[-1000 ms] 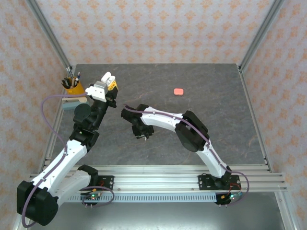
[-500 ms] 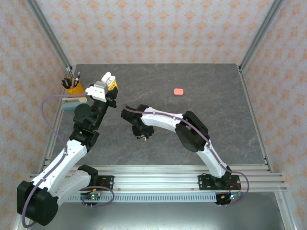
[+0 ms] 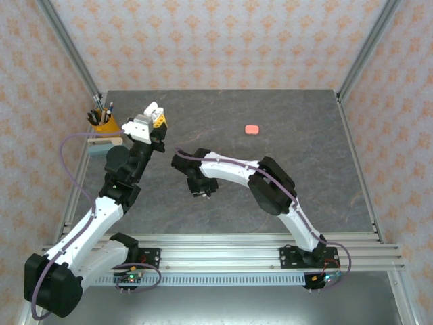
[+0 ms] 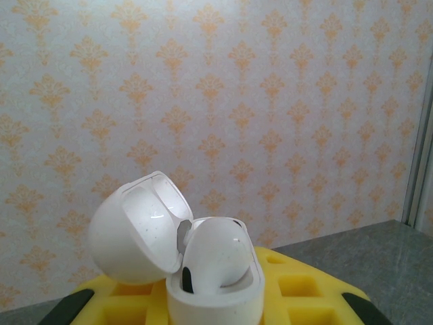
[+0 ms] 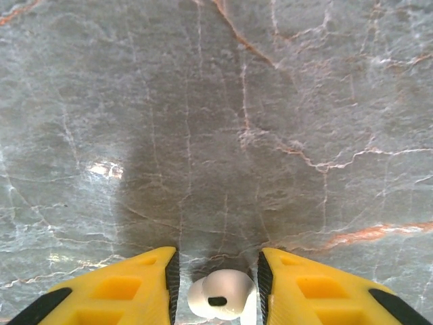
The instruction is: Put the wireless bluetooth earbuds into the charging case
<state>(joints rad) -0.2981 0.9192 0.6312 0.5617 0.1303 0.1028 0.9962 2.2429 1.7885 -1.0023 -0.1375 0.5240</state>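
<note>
Overhead, we note the left gripper (image 3: 150, 116) holding the case (image 3: 153, 110); the right gripper (image 3: 202, 192) is low over the surface (image 3: 304, 156). Left wrist: jaws clamp the open case. Right wrist: a white earbud (image 5: 220, 294) sits between narrow jaws; we cannot tell if it is gripped.

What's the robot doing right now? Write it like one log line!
left gripper: holds white charging case, lid open | right gripper: white earbud between jaws, grip unclear | step: earbud not yet in case
</note>
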